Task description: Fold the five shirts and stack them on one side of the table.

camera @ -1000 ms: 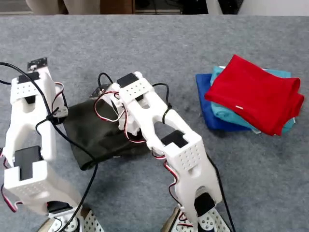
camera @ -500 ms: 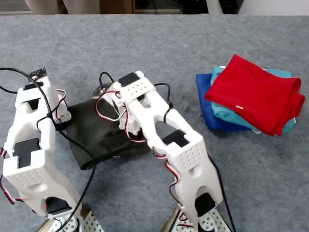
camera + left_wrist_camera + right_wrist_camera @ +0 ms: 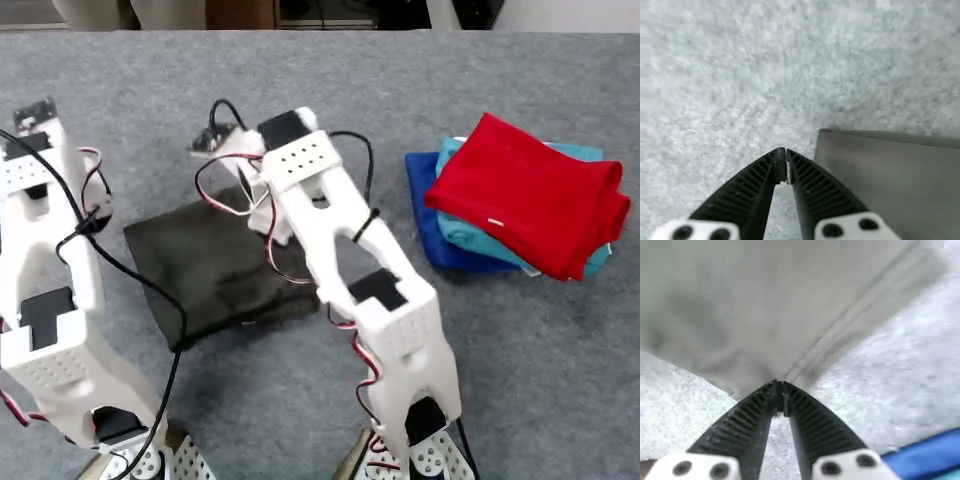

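A dark olive shirt (image 3: 215, 265) lies folded on the grey carpet between the two arms. My right gripper (image 3: 779, 392) is shut at the shirt's corner (image 3: 790, 315), with a seam running into the fingertips. Its arm (image 3: 330, 220) leans over the shirt's far right part. My left gripper (image 3: 782, 167) is shut with nothing in it, over bare carpet just beside another corner of the shirt (image 3: 890, 175). The left arm (image 3: 45, 250) stands at the shirt's left. A stack at the right holds a red shirt (image 3: 525, 195) on a teal one (image 3: 470, 235) and a blue one (image 3: 425, 215).
Grey carpet (image 3: 400, 90) covers the whole table. A black cable hangs from the left arm across the dark shirt's left part, and a red one from the right arm over its right part. The blue shirt's edge (image 3: 930, 452) lies close to the right gripper. Open carpet stretches at the far side and the near right.
The left arm has drawn back to the left, off the dark shirt. The right arm has swung toward the table's far side, but the shirt has stayed about where it was.
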{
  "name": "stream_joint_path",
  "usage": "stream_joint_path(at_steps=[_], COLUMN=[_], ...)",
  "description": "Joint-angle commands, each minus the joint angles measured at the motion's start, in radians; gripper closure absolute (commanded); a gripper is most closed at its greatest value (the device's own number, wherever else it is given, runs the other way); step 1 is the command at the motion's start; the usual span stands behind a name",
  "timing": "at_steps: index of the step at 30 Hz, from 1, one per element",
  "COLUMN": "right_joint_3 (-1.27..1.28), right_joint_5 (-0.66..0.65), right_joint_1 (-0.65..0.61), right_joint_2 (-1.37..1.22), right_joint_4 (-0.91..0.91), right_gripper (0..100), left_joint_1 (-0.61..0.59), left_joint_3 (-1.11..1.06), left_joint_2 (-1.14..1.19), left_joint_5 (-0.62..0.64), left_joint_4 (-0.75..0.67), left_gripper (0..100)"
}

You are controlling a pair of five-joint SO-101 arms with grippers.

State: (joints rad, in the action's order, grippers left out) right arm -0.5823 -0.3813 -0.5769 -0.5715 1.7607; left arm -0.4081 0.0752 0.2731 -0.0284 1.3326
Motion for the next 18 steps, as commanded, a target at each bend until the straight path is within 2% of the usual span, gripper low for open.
stream_joint_path(at_steps=[1,4,6,8,11,15,18], right_joint_3=[-0.038,0.039,0.140,0.240,0.395,0.555,0.638], right_joint_5=[0.008,-0.009,-0.097,-0.103,-0.060,-0.055,-0.060], right_joint_1=[0.008,0.013,0.004,0.001,0.010,0.016,0.021], right_joint_2=[0.136,0.191,0.226,0.245,0.251,0.254,0.248], right_joint_4=[0.025,0.025,0.025,0.005,-0.109,-0.325,-0.413], right_gripper=[99.4,99.4,99.4,99.4,99.4,99.4,99.4], left_joint_1=[0.041,0.074,0.086,0.089,0.081,0.066,0.066], left_joint_3=[0.049,0.044,0.048,0.058,0.094,0.146,0.178], left_joint_2=[-0.002,0.067,0.124,0.163,0.211,0.269,0.320], left_joint_5=[0.041,0.077,0.089,0.092,0.091,0.092,0.092], left_joint_4=[-0.003,-0.040,-0.075,-0.087,-0.086,-0.087,-0.087], left_gripper=[98,98,98,98,98,98,98])
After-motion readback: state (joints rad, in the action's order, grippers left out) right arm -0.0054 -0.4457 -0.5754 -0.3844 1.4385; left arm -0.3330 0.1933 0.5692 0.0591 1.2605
